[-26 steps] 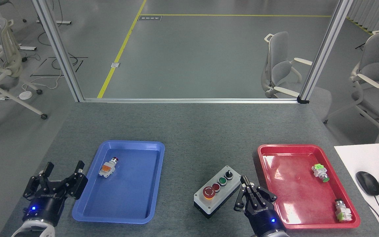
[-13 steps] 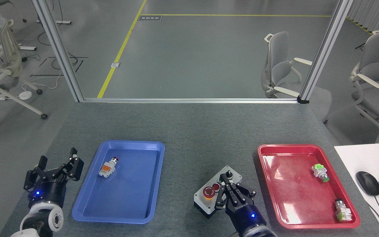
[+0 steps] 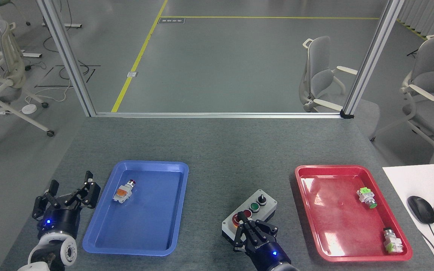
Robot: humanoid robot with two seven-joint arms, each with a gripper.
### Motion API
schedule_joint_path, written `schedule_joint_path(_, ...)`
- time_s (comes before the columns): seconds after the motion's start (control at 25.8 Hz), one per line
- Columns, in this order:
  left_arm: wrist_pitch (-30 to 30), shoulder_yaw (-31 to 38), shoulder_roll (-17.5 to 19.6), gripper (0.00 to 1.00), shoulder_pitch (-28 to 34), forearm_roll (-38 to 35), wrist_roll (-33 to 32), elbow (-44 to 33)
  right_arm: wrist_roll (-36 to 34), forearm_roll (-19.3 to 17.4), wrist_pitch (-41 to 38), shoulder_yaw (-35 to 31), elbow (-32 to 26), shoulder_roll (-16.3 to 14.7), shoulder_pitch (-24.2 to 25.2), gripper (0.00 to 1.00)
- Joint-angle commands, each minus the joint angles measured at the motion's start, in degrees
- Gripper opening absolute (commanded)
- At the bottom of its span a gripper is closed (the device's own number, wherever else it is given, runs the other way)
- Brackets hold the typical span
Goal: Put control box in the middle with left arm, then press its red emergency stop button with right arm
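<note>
Grey felt-looking table [image 3: 217, 150] is taking up the lower half of the frame. Sitting straight on it: a blue tray [image 3: 141, 241] at lower left, a red tray [image 3: 307, 210] at lower right, and the control box [image 3: 264, 210] lying angled between them, bottom centre. A white desk [image 3: 420, 180] is butting in at the far right edge.

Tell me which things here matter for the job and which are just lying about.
Job: grey-lidded black-based control box; its big red emergency stop button; black right gripper; black left gripper.

Lying about: blue plastic tray; red plastic tray; loose push-button parts; computer mouse.
</note>
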Motion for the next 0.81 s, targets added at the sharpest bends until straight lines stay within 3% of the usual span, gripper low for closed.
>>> schedule_joint_path(0.0,0.0,0.0,0.2,0.99,0.2,-0.1,-0.1,0.0,0.2,0.1,0.0,0.0,2.4,0.1,0.1,0.00)
schedule_joint_path(0.19,0.0,0.0,0.3,0.99,0.5,-0.3,-0.1,0.9,0.0,0.1,-0.8,-0.1,2.3,0.0,0.1,0.00)
schedule_joint_path(0.39,0.0,-1.8,-0.1,0.99,3.4,-0.3,-0.1,1.0,-3.3,0.1,1.0,-1.3,-3.5,-0.2,0.0,0.00)
schedule_joint_path(0.58,0.0,-5.6,-1.5,0.99,3.4,-0.1,0.0,2.6,-4.0,0.1,-0.4,-7.6,-6.7,-0.9,1.2,0.00)
schedule_joint_path(0.62,0.0,-5.6,-1.6,0.99,3.4,0.0,0.2,2.7,-4.4,0.1,-0.4,-9.1,-7.2,-1.3,1.9,0.08)
schedule_joint_path(0.74,0.0,-5.6,-1.6,0.99,3.5,0.0,0.4,2.7,-4.7,-0.1,0.4,-13.5,-8.5,-2.1,3.5,0.62)
schedule_joint_path(0.78,0.0,-5.6,-1.7,0.99,3.4,0.1,0.4,2.7,-4.7,-0.4,0.8,-14.8,-9.0,-2.3,4.0,0.69)
